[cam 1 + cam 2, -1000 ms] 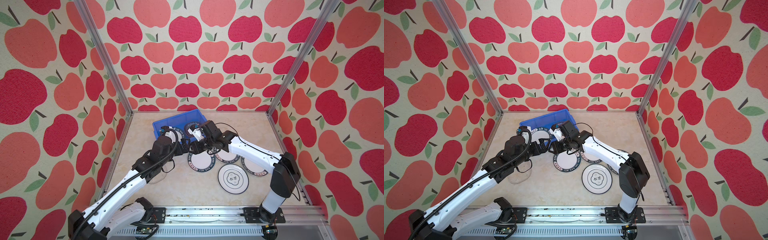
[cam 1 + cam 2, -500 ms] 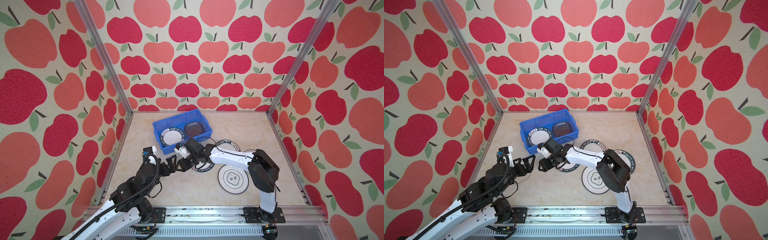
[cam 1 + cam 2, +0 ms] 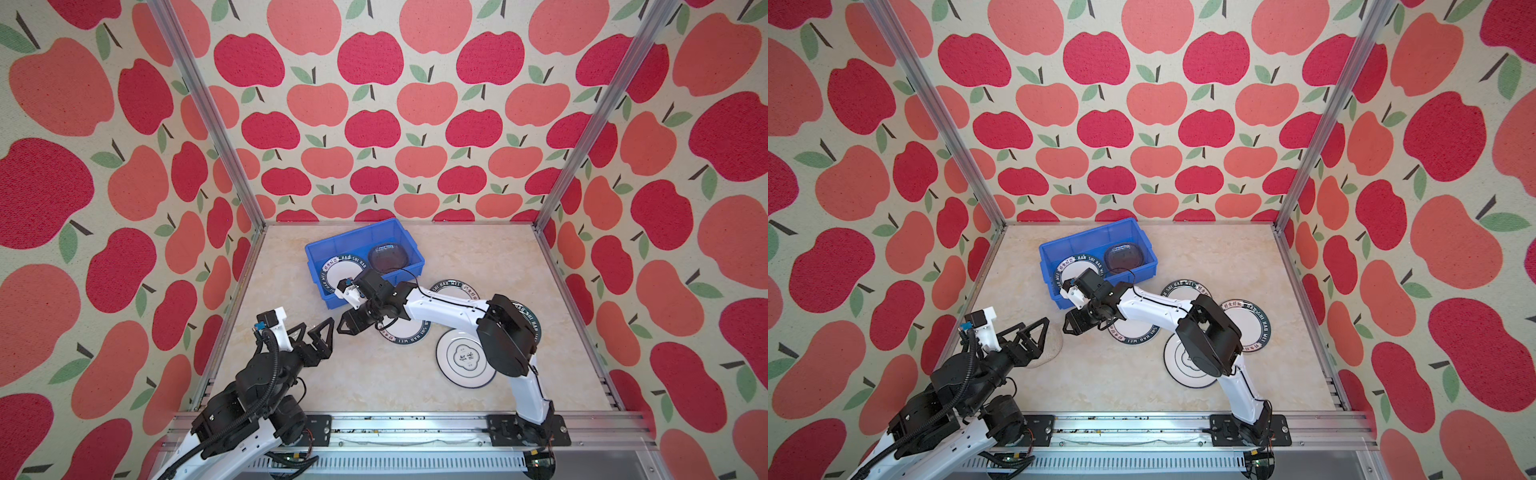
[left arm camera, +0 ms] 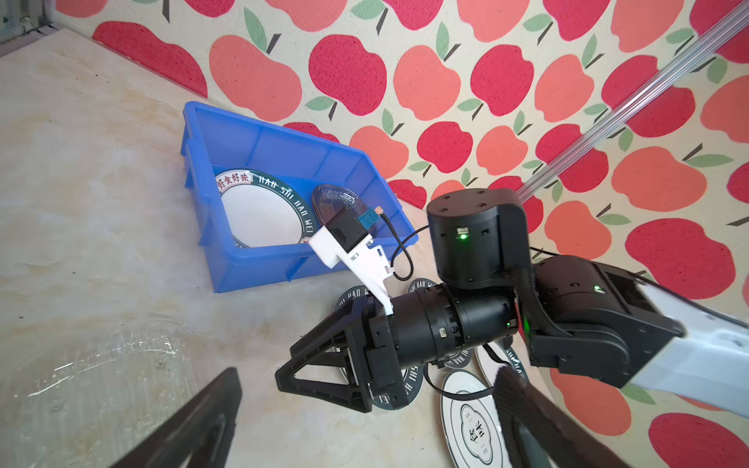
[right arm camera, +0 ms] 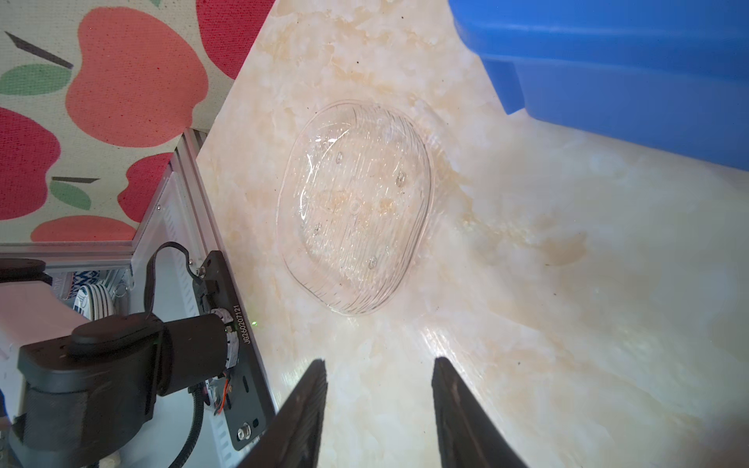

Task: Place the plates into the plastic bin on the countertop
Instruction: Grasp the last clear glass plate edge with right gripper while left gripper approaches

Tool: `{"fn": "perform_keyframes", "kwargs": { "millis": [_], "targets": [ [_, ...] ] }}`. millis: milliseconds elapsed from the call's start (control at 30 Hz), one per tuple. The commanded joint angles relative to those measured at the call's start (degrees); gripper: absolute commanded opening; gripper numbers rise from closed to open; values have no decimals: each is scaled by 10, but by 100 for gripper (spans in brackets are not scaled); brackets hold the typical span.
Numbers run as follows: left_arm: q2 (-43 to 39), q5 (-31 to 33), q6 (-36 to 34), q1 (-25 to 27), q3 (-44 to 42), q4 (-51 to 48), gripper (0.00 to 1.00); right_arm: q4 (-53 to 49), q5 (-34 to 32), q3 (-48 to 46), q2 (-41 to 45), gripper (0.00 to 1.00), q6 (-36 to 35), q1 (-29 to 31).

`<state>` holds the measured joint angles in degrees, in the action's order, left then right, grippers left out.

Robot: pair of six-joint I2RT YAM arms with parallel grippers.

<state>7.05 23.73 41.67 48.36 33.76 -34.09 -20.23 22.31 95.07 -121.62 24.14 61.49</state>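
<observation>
The blue plastic bin [image 3: 353,233] stands at the back of the countertop [image 3: 374,382]. In it lie a white lettered plate [image 3: 334,272] and a dark brown glass plate [image 3: 388,258]. A clear glass plate [image 5: 354,206] lies on the countertop at the front left, under my left gripper [image 3: 318,326], which is open and empty. My right gripper [image 3: 343,326] reaches across towards it, open and empty, its tips [image 5: 379,364] short of the plate. Three white lettered plates [image 3: 1133,332] [image 3: 1183,289] [image 3: 1250,328] and an emblem plate [image 3: 465,359] lie under and beside the right arm.
Apple-patterned walls and aluminium rails [image 3: 415,424] close in the countertop. The two grippers nearly touch tip to tip in front of the bin's near left corner [image 4: 219,279]. The right arm's elbow [image 3: 505,340] hangs over the plates on the right.
Both grippers have left the bin. The left arm has pulled back to the front left, and the right gripper has swung forward and left, low over the countertop.
</observation>
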Motion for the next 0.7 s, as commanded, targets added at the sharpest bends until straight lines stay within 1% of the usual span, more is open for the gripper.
{"fn": "perform_keyframes", "kwargs": {
  "millis": [0, 233, 400, 567, 667],
  "targets": [
    [-17, 18, -16, -3, -2, -28, 99, -42, 11, 44, -36, 46, -1, 3],
    [16, 26, -27, -3, 3, -16, 99, -81, 29, 119, -102, 43, -10, 4],
    [35, 24, -41, -6, 0, 2, 99, -93, 36, 147, -134, 42, -6, 8],
    [47, 12, -47, -20, 1, 7, 99, -105, 36, 171, -158, 40, -5, 19],
    [63, -6, -48, -33, -1, 16, 99, -112, 37, 187, -174, 39, -5, 28]
  ]
}}
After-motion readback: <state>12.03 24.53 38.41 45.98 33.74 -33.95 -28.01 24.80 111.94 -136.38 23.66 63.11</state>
